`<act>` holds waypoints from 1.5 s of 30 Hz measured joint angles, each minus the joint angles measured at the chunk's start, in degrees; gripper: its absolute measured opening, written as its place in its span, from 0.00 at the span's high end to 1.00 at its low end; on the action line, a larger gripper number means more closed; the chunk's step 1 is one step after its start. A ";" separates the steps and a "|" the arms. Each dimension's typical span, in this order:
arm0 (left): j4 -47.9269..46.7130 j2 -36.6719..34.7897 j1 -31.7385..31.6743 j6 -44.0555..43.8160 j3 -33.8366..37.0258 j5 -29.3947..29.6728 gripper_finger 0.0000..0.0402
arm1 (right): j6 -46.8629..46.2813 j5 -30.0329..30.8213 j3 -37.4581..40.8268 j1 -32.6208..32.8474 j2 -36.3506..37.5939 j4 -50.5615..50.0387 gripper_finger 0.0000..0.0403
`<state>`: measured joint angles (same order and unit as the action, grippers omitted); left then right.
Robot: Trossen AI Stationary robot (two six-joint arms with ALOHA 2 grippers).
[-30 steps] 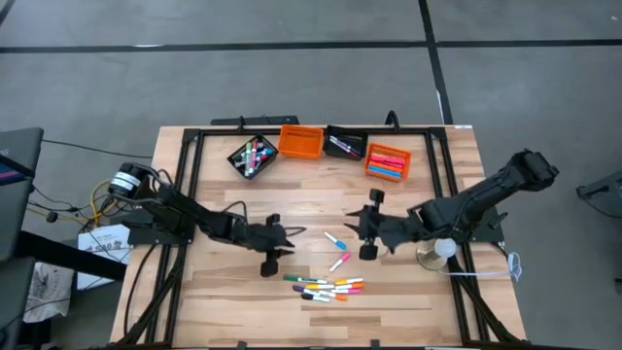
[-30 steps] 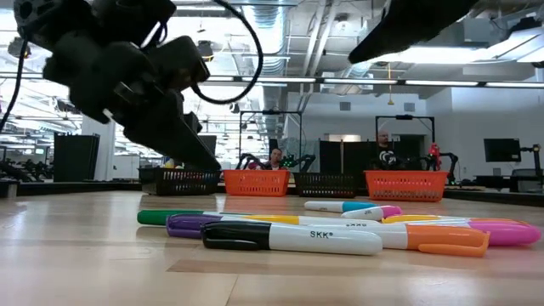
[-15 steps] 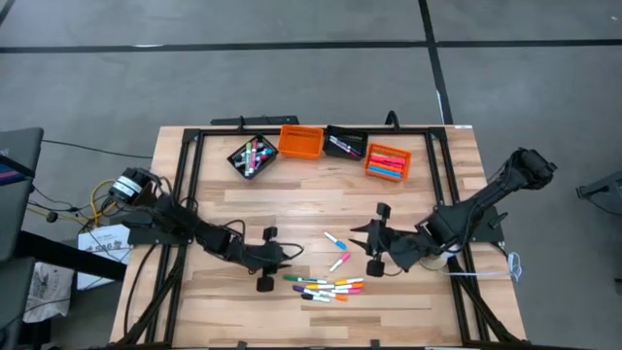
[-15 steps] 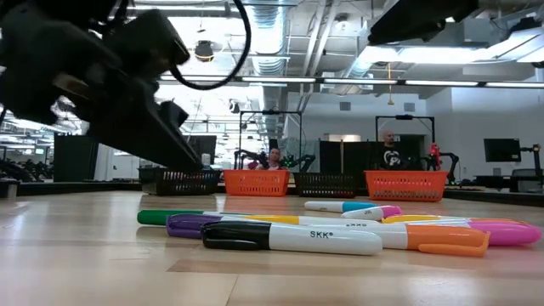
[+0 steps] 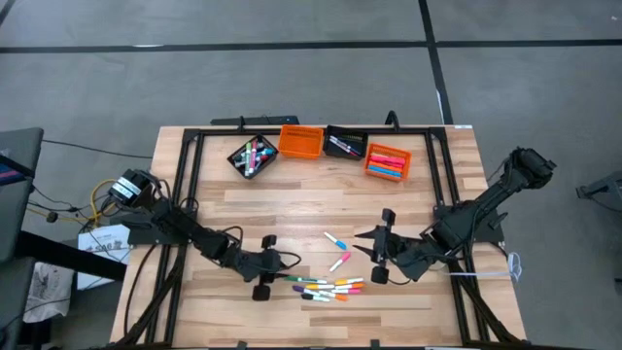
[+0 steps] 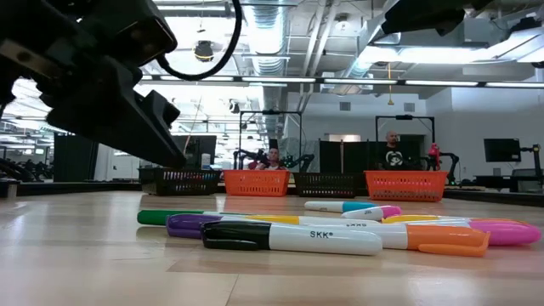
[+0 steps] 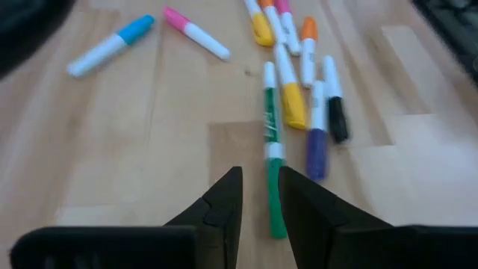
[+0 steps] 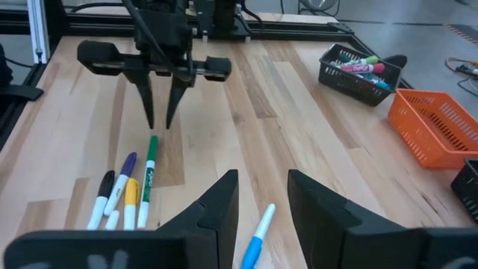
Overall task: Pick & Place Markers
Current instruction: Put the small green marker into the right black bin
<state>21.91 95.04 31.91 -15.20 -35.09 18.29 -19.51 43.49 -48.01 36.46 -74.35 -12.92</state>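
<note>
Several markers (image 5: 326, 288) lie in a loose pile on the wooden table near its front edge. A blue-capped marker (image 5: 335, 239) and a pink-capped one (image 5: 340, 261) lie apart, just behind the pile. My left gripper (image 5: 292, 259) hovers open at the pile's left end. Its fingertips (image 8: 160, 112) stand just above and short of the green marker's capped end (image 7: 276, 217). My right gripper (image 5: 358, 237) hangs open higher up, to the right of the two single markers, with the blue-capped marker (image 8: 258, 232) below it.
Four small bins stand in a row at the table's far side: a black one with markers (image 5: 251, 156), an orange one (image 5: 300, 142), a black one (image 5: 344, 146) and an orange one with markers (image 5: 388, 161). Black frame rails (image 5: 190, 185) run along the table's left and right sides.
Both grippers have swung toward the table's near edge, the left one closing in on the left end of the marker pile, the right one rolling its wrist as it went. Neither has opened or shut. No marker has moved.
</note>
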 joint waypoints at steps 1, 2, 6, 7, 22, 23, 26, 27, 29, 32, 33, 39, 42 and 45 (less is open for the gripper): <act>-0.03 0.00 -0.08 -0.72 0.00 -1.06 0.78 | -0.02 0.01 0.00 -0.07 0.00 0.00 0.73; -0.06 0.00 -0.05 -1.26 0.00 -1.89 0.78 | -0.02 0.02 0.00 -0.12 0.00 0.00 0.73; -0.04 0.00 0.34 -1.44 0.00 -3.69 0.78 | -0.04 0.06 0.00 -0.18 0.00 -0.01 0.73; -0.02 0.00 0.34 -1.42 0.02 -3.84 0.78 | -0.07 0.06 0.00 -0.17 0.00 0.00 0.73; 2.38 7.10 -0.89 -0.24 0.00 -3.59 0.78 | -1.07 0.05 0.00 -0.10 0.00 -0.05 0.73; 2.41 7.10 -0.87 -0.25 0.00 -3.68 0.78 | -1.08 0.06 0.00 -0.10 0.00 -0.04 0.73; 2.36 6.74 -0.80 -0.24 0.00 -3.79 0.78 | -1.07 0.04 0.00 -0.10 0.00 -0.11 0.73; 2.38 6.47 -0.80 -0.24 0.00 -3.88 0.78 | -1.07 0.06 0.00 -0.10 0.00 -0.11 0.73; 2.43 5.42 -0.80 -0.17 0.02 -3.90 0.78 | -1.07 0.04 0.00 -0.10 0.00 -0.15 0.73; 2.56 3.98 -0.80 -0.21 0.00 -3.71 0.78 | -1.07 0.04 0.00 -0.10 0.00 -0.16 0.73; 2.51 3.51 -0.80 -0.32 0.00 -3.73 0.78 | -1.07 0.04 0.00 -0.10 0.00 -0.14 0.73; 2.58 3.51 -1.13 -1.63 0.00 -3.44 0.78 | -1.07 0.04 0.00 -0.10 0.00 -0.15 0.73; 2.55 4.66 -1.56 -1.92 0.00 -3.33 0.78 | -1.07 0.04 0.00 -0.10 0.00 -0.16 0.73; 2.60 5.21 -2.10 -3.11 0.00 -3.35 0.78 | -1.07 0.04 0.00 -0.10 0.00 -0.14 0.73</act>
<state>24.51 100.26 29.81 -18.31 -35.09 14.94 -20.58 43.53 -48.01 36.36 -74.35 -13.06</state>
